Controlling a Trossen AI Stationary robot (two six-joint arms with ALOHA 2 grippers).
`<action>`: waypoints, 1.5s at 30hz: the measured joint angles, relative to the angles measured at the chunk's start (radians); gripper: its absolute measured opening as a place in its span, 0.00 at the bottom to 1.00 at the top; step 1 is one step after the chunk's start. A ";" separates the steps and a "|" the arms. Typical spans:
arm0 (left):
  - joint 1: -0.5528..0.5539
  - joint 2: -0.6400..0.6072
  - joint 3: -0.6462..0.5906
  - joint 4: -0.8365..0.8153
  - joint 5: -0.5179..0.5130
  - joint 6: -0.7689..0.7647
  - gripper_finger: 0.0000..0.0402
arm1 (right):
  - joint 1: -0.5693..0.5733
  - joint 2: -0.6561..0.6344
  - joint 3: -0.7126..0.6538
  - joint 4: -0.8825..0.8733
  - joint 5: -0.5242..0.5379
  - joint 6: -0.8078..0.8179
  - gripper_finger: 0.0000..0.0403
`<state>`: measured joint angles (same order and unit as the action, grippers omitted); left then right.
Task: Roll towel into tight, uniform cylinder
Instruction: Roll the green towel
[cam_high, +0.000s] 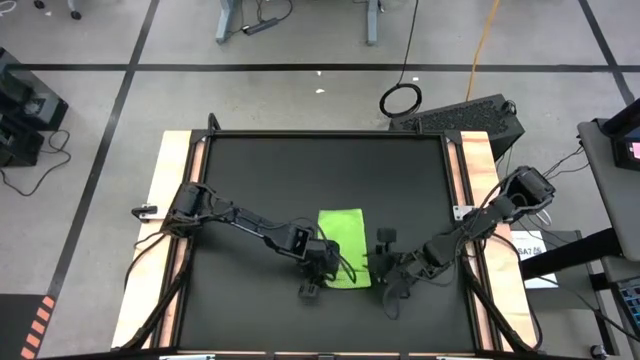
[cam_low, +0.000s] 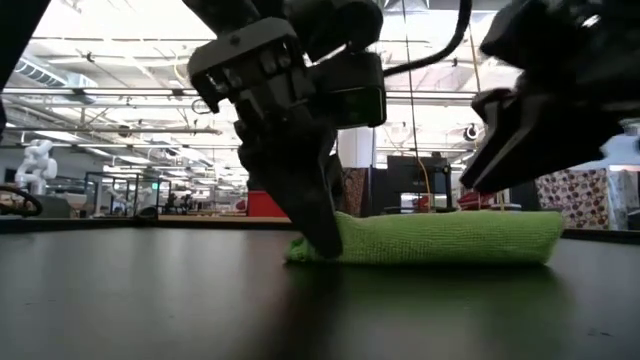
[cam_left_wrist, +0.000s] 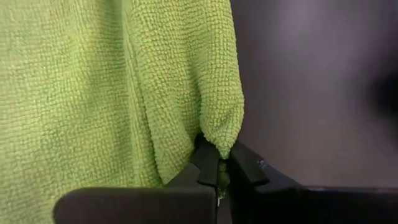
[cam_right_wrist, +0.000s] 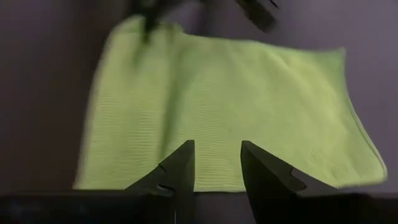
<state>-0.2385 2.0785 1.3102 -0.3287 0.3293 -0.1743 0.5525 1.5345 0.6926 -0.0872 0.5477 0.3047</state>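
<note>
Towel: a small lime-green soft cloth towel (cam_high: 343, 234) lies flat and folded on the black tabletop (cam_high: 270, 180), between the two arms, toward the near edge.
Left pincer: the left pincer (cam_left_wrist: 219, 173) is clenched on the towel's near left corner, tips down at the tabletop.
Right pincer: the right pincer (cam_right_wrist: 217, 163) hangs just beside the towel's right edge, fingers parted, holding nothing.

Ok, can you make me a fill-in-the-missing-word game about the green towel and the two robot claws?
1. The towel lying on the black table is the colour ____.
2. The left gripper is pinching the towel's ____.
3. The right gripper has a gap between its fingers, so it is ____.
4. The towel lies ____ the two grippers.

Missing words: green; corner; open; between
</note>
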 joint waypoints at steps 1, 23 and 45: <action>0.007 0.001 -0.001 0.011 0.026 -0.005 0.03 | 0.016 0.000 0.000 0.011 0.001 -0.021 0.30; 0.147 0.006 -0.003 0.064 0.276 -0.082 0.03 | 0.222 0.139 -0.174 0.551 0.134 -0.159 0.52; 0.149 0.016 -0.005 0.055 0.344 -0.025 0.06 | 0.051 0.239 -0.179 0.594 -0.094 0.283 0.04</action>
<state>-0.0892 2.0949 1.3056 -0.2734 0.6734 -0.1992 0.6032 1.7732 0.5137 0.5072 0.4532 0.5874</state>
